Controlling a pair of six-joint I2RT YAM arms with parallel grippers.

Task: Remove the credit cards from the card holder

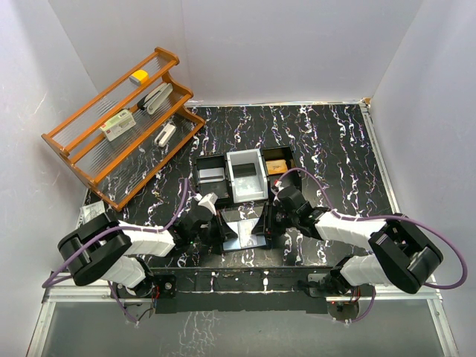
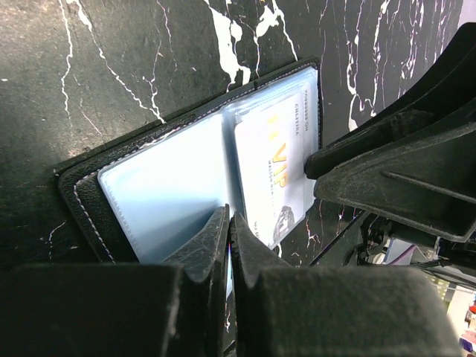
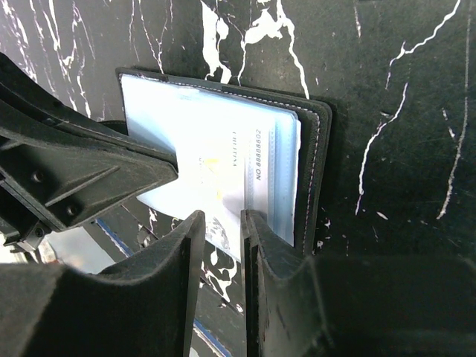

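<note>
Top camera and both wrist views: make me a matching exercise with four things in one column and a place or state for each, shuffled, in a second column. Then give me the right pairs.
Things
1. card holder
2. left claw
3. right claw
4. wooden rack

Places or states
A. at the back left of the table
B. jaws slightly apart at the edge of a card
C. lying open, light inside facing up
D. shut, tips by the holder's centre fold

Pairs: 1-C, 2-D, 3-B, 4-A
</note>
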